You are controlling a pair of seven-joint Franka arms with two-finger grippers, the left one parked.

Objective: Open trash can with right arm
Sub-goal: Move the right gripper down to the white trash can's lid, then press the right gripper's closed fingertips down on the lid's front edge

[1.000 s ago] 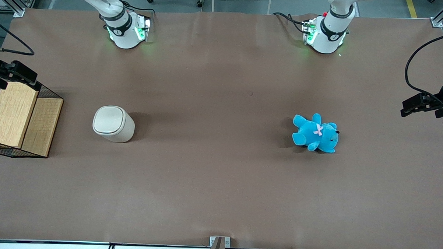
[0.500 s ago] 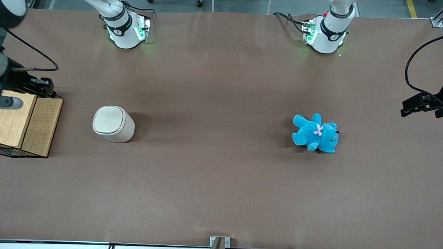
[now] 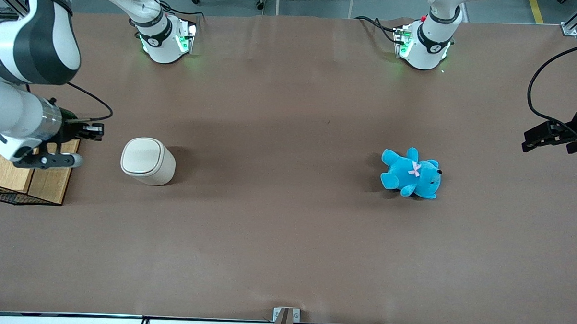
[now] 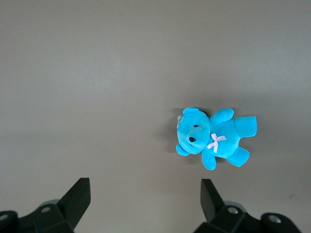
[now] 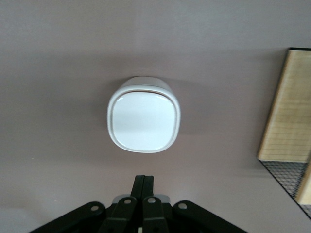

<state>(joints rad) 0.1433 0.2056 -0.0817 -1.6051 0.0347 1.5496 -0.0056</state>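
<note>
The trash can (image 3: 147, 160) is a small cream-white bin standing upright on the brown table, its flip lid closed flat. The right wrist view shows the trash can (image 5: 144, 114) from above, with its rounded-square lid down. The right arm (image 3: 28, 52) reaches in over the working arm's end of the table. My gripper (image 3: 96, 130) hangs above the table between the crate and the bin, touching neither. The wrist view has the gripper (image 5: 144, 182) shut, its two black fingers pressed together with nothing between them.
A wire-and-wood crate (image 3: 29, 174) stands at the working arm's end of the table, close beside the bin; its wooden wall (image 5: 286, 116) is in the wrist view. A blue teddy (image 3: 411, 173) lies toward the parked arm's end and appears as the teddy (image 4: 214, 138) there too.
The right arm has swung in from the table's edge over the crate toward the trash can. The bin and teddy have not moved.
</note>
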